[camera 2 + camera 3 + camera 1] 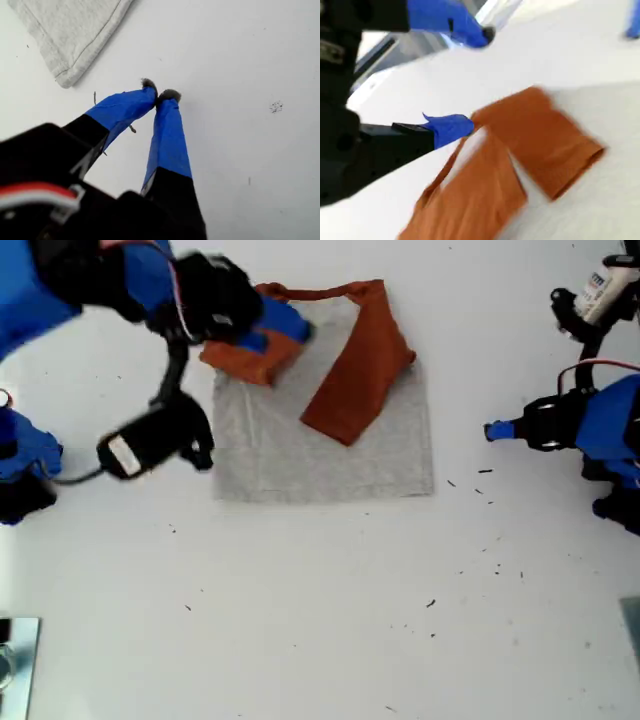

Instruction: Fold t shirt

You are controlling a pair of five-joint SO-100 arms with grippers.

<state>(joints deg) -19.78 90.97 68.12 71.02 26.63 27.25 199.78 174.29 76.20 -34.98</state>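
The t shirt (320,455) lies flat on the white table, grey body toward the camera and collar at the far edge. Both rust-orange sleeves are folded in over the body: one (360,370) runs diagonally across the chest, the other (250,360) is bunched at the exterior view's left shoulder. My second gripper (285,328) hovers open just over that bunched sleeve; its wrist view shows blue fingertips (465,125) wide apart above the orange sleeves (540,140). My first gripper (490,430) is shut on nothing, off the shirt on the exterior view's right, tips (157,95) together near the grey hem corner (70,35).
The second arm's black camera module (150,445) hangs over the table beside the shirt's edge on the exterior view's left. A metallic object (15,660) sits at the exterior view's lower left corner. Dark specks (485,485) dot the table.
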